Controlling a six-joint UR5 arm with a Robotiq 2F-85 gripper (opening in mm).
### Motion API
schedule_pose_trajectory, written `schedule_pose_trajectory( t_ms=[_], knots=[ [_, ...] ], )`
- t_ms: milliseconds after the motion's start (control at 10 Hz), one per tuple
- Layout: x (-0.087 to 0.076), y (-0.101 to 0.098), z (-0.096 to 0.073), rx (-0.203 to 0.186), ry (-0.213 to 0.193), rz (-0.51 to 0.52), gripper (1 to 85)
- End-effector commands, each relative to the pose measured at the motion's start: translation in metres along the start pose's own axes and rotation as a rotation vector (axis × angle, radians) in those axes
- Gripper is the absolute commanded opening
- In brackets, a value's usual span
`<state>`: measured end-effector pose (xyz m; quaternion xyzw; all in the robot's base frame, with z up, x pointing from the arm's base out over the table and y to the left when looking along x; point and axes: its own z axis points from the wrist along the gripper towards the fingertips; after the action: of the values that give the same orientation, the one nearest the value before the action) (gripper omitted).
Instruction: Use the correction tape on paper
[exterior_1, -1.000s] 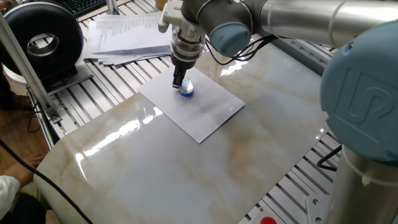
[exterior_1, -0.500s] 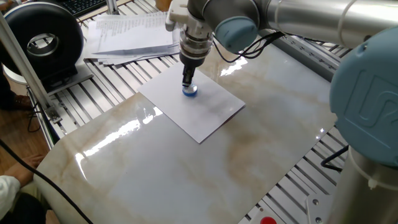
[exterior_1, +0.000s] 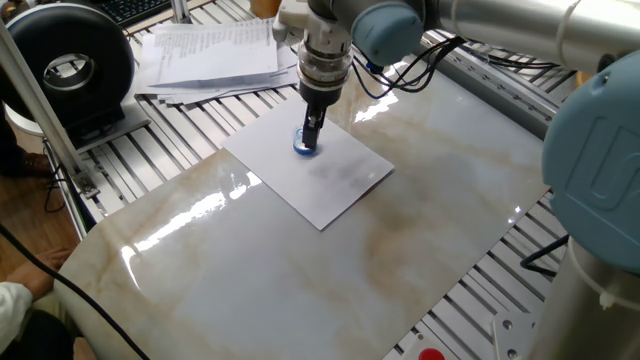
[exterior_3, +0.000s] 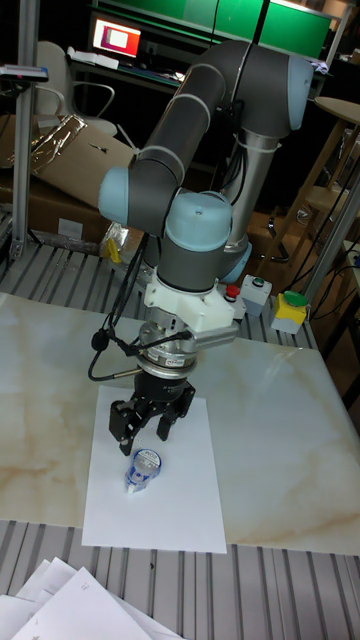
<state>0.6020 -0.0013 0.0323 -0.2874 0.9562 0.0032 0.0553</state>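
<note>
Marble-patterned worktop (exterior_1: 300, 270) carries the setup, resting on a ribbed aluminium frame. On it lies the thin plain white rectangular sheet of paper (exterior_1: 340, 185), flat and nearly square with the worktop edge, which leaves a bare stretch ahead for a stroke. A separate stack of printed papers (exterior_1: 205, 55) sits well apart at the far corner, not part of this run.

My hand (exterior_3: 150, 428) hangs just above the sheet. The tall fixed view shows the fingers (exterior_3: 120, 425) spread, with nothing between them, so I hold nothing. The small teardrop-shaped dispenser of blue and clear plastic, the correction tape (exterior_3: 142, 467), lies on the sheet directly below and slightly in front of my fingertips; I judge it apart from them, though the fixed view overlaps the two.

Judgement: the tape lies flat on its side, so I would need to clamp its broad faces and tilt the tip down before any tape can transfer. No white stroke is visible yet.
</note>
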Motion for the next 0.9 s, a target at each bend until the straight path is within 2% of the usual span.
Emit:
schedule_pose_trajectory(
  t_ms=[0,100,300,500,600,800],
  knots=[
    [-0.011,0.014,-0.002,-0.059,-0.014,0.188,79.3],
    [-0.019,0.019,0.0,-0.079,-0.017,0.254,79.0],
    [-0.025,0.012,0.004,-0.057,-0.024,0.29,75.3],
    [-0.023,0.001,0.005,-0.038,-0.022,0.264,74.7],
    [-0.026,0.005,0.003,-0.059,-0.023,0.292,74.7],
    [-0.032,-0.001,0.006,-0.057,-0.033,0.34,73.7]
  ],
)
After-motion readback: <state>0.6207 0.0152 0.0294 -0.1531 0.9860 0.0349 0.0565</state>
